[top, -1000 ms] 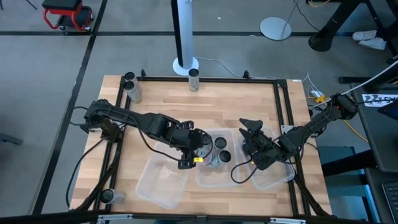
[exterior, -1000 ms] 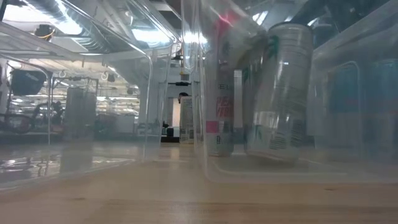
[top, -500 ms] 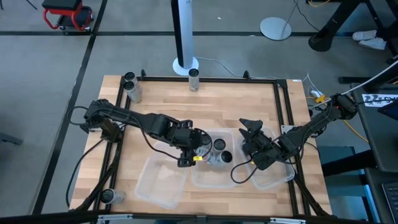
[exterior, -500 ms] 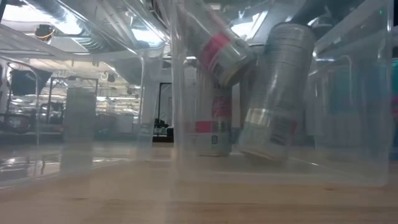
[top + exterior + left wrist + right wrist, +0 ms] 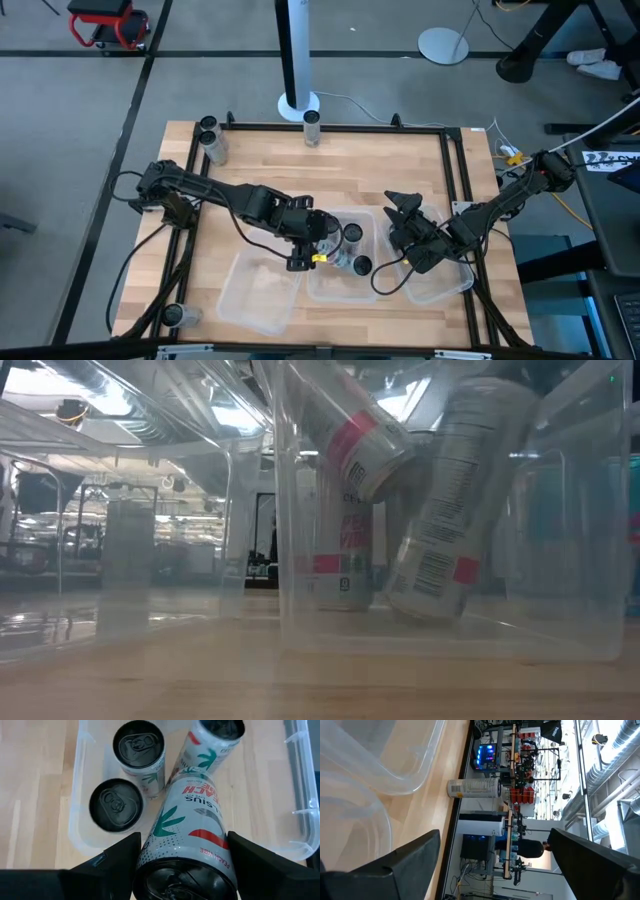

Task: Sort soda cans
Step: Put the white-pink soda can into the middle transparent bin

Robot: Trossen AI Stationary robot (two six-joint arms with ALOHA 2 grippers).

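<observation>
My left gripper (image 5: 312,245) is over the middle clear bin (image 5: 322,288), shut on a tilted white soda can with a red and green label (image 5: 192,815). Two more cans stand upright in that bin on their bases, with dark tops (image 5: 139,742) (image 5: 116,805). A third can (image 5: 450,510) leans over beside the held can's lower end; I cannot tell whether they touch. To the right of that bin my right gripper (image 5: 405,210) hangs open with nothing between its fingers (image 5: 415,865). My left gripper pinches the can's side walls (image 5: 150,855) between its two fingers (image 5: 117,862), close to the dark end nearest the wrist. The fingers slant down from the table's left and lie across the can. The can hangs tilted, its lower end (image 5: 385,465) inside the bin, clear of the floor.
A clear bin (image 5: 262,290) lies left of the middle one and another (image 5: 445,280) to its right, under the right arm. Loose cans stand at the far left corner (image 5: 210,135), the far edge (image 5: 312,125) and the near left corner (image 5: 173,315).
My left gripper has sunk a little with the can, which has tipped over and dipped into the middle bin. The bin has slid a little toward the table's left. The leaning can inside it has tilted further.
</observation>
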